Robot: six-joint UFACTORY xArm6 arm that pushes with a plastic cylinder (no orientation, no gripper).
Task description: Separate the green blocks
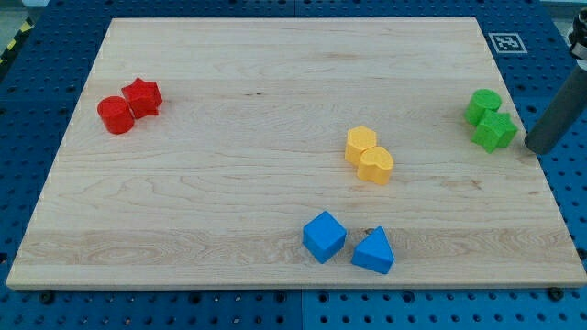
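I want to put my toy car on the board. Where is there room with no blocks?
The biggest bare patch is the middle, between the red blocks at the view's left and the yellow blocks. The bottom left corner, left of the blue blocks, is bare too. It is crowded at the right edge, where my tip sits just right of the green blocks.

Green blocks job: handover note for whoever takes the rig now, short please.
My tip: at the board's right edge, just right of the green pair, a small gap from the lower one, not touching.
Green blocks: green cylinder above, green star below, pressed together near the wooden board's right edge.
Done: nothing yet; the greens are not separated.
Left: push one green away from the other. There is room toward the view's left, while the right edge is close.
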